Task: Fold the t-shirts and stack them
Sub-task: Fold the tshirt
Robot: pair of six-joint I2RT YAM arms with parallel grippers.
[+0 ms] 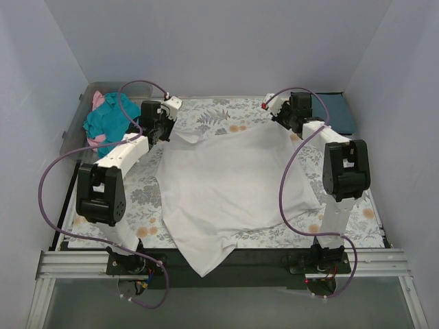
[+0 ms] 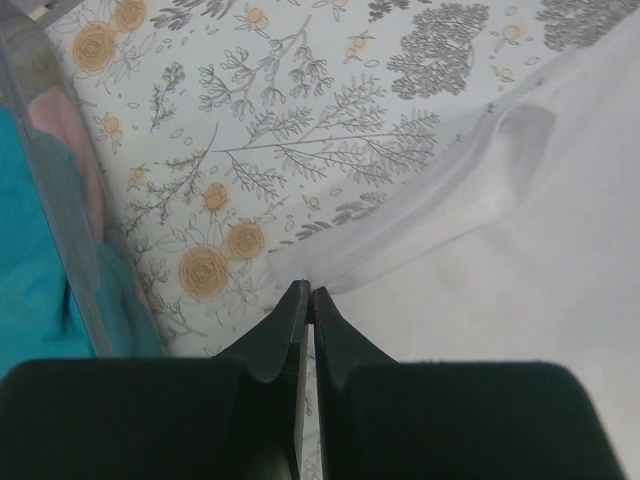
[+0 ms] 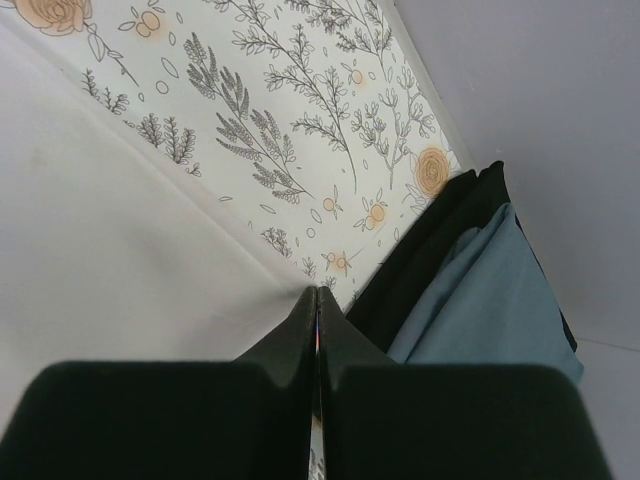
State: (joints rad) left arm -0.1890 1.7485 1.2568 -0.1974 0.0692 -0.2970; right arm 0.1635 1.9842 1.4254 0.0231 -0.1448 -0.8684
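Pressed together with no gap at the tips: black fingers [image 2: 280,335] of the left gripper [image 2: 308,298], pinching a folded edge of the white t-shirt [image 1: 226,185] at its 11 o'clock corner. Likewise closed flat on cloth: the right gripper [image 3: 317,298], nipping the same shirt's 1 o'clock corner. Both wrists dipped low to the far side of the table, elbows raised over mid-table, bases bolted at 6 o'clock. Stretched between the two pinches, then spread wrinkled across the middle of the floral table cover [image 1: 212,113], with the lower hem draped over the near edge toward 6 o'clock. Out at 10 o'clock, heaped in a clear bin [image 1: 74,130]: a teal t-shirt [image 1: 110,122] with a pink t-shirt [image 1: 99,101] showing beside it. Out at 2 o'clock, lying flat on a black layer [image 3: 420,260]: a slate-blue t-shirt [image 3: 490,290].
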